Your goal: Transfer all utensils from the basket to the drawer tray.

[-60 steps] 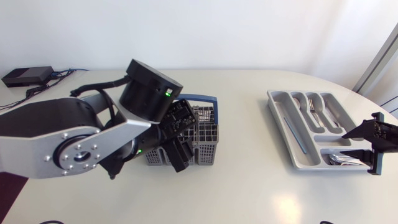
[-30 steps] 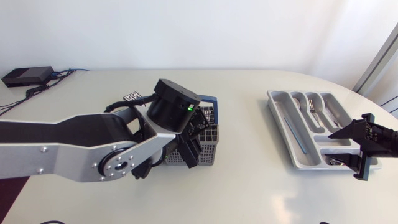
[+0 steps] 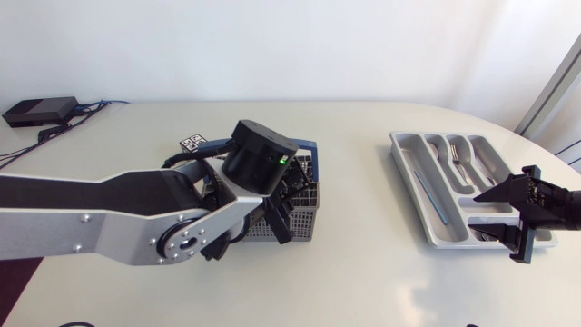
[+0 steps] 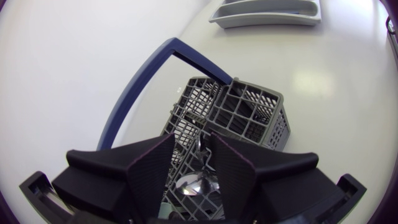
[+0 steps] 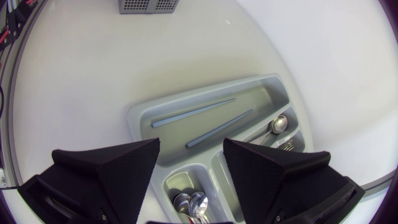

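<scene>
- Over the desk's middle, the left gripper (image 4: 191, 139) hangs low over the cutlery basket (image 4: 249, 115); its fingers stand a narrow gap apart, straddling a spoon (image 4: 194, 184) without clearly pinching it
- Closing here could snag the basket's grid wall, I judge; the light basket might then rise with the spoon, or the thin handle could twist and slip
- Farther off, by the desk's right edge, the right gripper (image 5: 191, 145) hovers empty over the drawer tray (image 5: 140, 115), fingers wide apart; spoons (image 5: 189, 202) already lie beneath it
</scene>
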You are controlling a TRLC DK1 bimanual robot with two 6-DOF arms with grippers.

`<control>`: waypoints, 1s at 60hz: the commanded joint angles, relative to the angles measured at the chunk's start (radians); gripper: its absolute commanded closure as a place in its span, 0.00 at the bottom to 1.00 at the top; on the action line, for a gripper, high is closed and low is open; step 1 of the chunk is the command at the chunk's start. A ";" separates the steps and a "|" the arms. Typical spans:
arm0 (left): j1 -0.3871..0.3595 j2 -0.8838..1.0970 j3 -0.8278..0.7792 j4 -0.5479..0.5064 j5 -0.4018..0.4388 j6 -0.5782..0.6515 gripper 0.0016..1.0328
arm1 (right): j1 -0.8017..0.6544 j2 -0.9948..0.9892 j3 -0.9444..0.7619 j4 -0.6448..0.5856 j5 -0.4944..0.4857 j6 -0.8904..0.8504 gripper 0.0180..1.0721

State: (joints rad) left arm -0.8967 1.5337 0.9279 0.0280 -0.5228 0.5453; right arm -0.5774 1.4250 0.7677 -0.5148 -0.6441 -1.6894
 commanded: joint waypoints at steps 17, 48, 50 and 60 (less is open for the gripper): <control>0.012 0.032 -0.020 0.007 -0.011 0.024 0.96 | 0.013 -0.026 -0.036 0.007 -0.009 0.020 0.29; 0.016 -0.096 -0.009 -0.005 -0.003 0.048 0.97 | 0.048 -0.066 -0.064 0.006 -0.011 0.040 0.29; 0.016 -0.103 -0.009 -0.005 -0.003 0.053 0.97 | 0.051 -0.070 -0.065 0.004 -0.011 0.043 0.29; 0.013 -0.153 0.022 -0.053 -0.003 0.088 0.97 | 0.067 -0.101 -0.062 -0.008 -0.025 0.073 0.29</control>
State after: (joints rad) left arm -0.8856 1.4220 0.9283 -0.0029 -0.5217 0.6037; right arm -0.5236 1.3487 0.7231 -0.5156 -0.6563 -1.6470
